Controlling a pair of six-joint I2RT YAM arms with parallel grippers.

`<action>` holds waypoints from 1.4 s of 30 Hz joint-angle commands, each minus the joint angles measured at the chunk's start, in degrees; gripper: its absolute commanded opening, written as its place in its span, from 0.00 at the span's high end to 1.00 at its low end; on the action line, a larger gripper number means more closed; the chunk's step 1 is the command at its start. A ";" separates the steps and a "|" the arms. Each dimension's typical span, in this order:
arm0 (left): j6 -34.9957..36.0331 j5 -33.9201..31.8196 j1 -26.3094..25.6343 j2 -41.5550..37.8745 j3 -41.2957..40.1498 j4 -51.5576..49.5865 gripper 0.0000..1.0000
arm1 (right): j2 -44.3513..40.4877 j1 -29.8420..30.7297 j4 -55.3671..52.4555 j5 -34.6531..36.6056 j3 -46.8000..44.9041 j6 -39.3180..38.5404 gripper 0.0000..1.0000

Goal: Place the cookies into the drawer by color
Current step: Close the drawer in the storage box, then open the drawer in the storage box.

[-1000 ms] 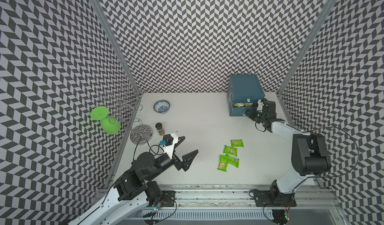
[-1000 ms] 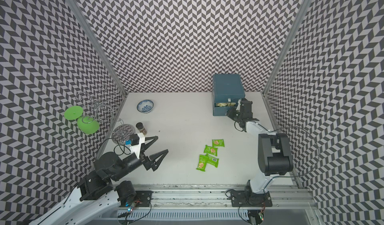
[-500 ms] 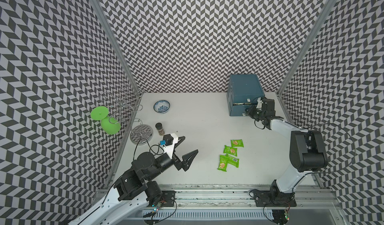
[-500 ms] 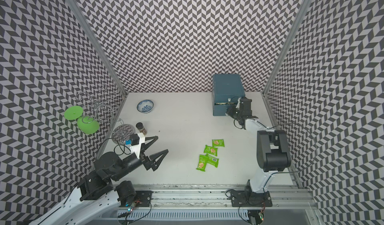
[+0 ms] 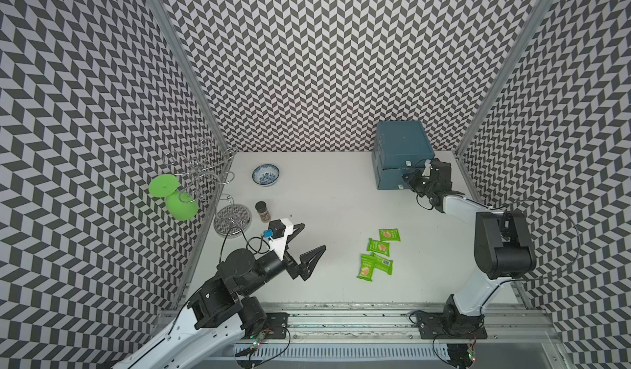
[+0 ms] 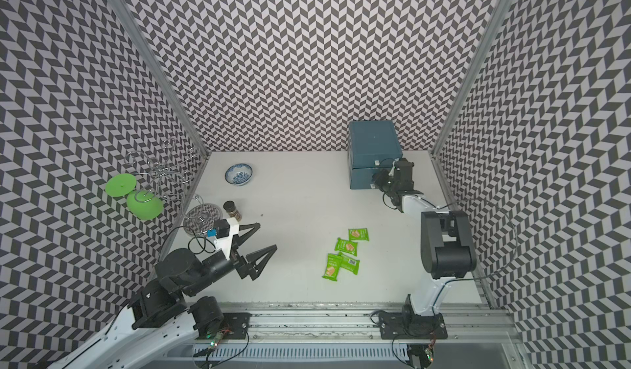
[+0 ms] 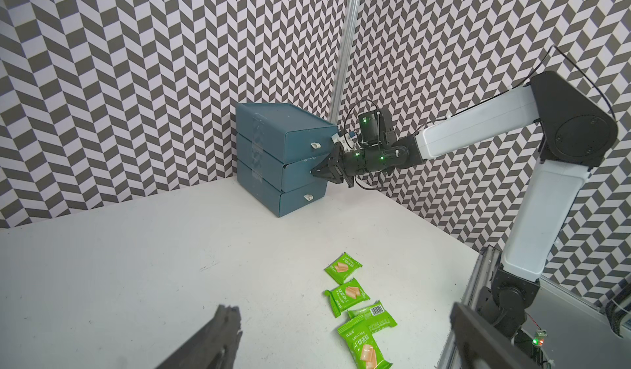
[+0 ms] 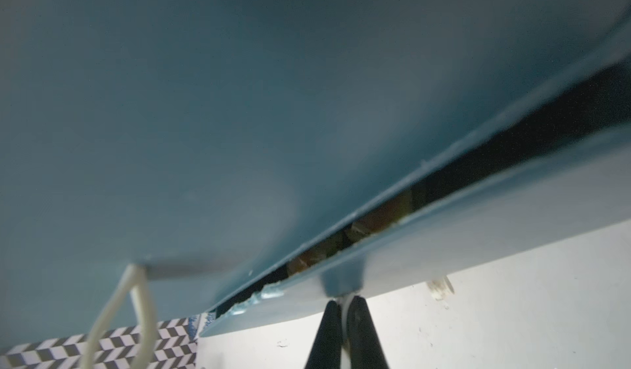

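Several bright green cookies [image 5: 379, 254] [image 6: 345, 253] [image 7: 355, 299] lie loose on the white table, right of centre. The blue drawer unit [image 5: 403, 145] [image 6: 372, 142] [image 7: 273, 145] stands at the back right. My right gripper [image 5: 405, 179] [image 6: 374, 180] [image 7: 312, 172] [image 8: 345, 312] is shut on the white loop handle [image 8: 345, 301] of the middle drawer [image 7: 300, 176]. That drawer is pushed in to a thin slit, and pale packets show dimly inside it in the right wrist view. My left gripper [image 5: 313, 236] [image 6: 267, 236] [image 7: 341, 309] hangs open and empty, left of the cookies.
A blue patterned bowl [image 5: 265, 175] sits at the back left. A small brown spice jar [image 5: 262, 211] stands beside a wire stand [image 5: 232, 218] that carries two green cups [image 5: 181, 205]. Patterned walls close in three sides.
The right gripper has pushed the middle drawer from open, with pale packets showing, to almost closed. The left arm and the green cookies have not moved.
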 commanded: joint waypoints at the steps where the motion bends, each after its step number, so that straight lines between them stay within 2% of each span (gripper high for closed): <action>1: 0.03 0.78 0.26 0.17 -0.49 1.49 0.00 | -0.66 -0.22 11.78 -2.02 -1.82 4.79 0.90; 8: 0.02 0.69 0.29 -0.14 -0.50 1.40 0.00 | 0.81 -0.20 12.56 -2.16 -1.65 5.66 0.79; 14: 0.03 0.77 0.35 -0.01 -0.48 1.42 0.00 | 0.59 -0.26 10.38 -1.02 -2.46 2.52 0.75; 19: 0.03 0.69 0.35 -0.02 -0.50 1.39 0.00 | -0.30 -0.21 8.42 -1.04 -2.73 0.13 0.68; 31: -0.09 0.61 0.35 -0.01 -0.48 1.35 0.01 | -14.11 -1.32 2.25 -0.72 -7.70 -5.03 0.45; 35: -0.03 0.62 0.35 0.03 -0.46 1.34 0.00 | -20.03 -2.76 2.78 -1.86 -13.12 -2.96 0.42; 38: -0.03 0.69 0.41 0.00 -0.53 1.37 0.01 | -22.72 -4.58 7.11 -3.94 -19.05 0.95 0.42; 42: -0.05 0.86 0.44 0.08 -0.51 1.46 0.00 | -20.88 -6.46 13.57 -7.69 -24.20 4.85 0.44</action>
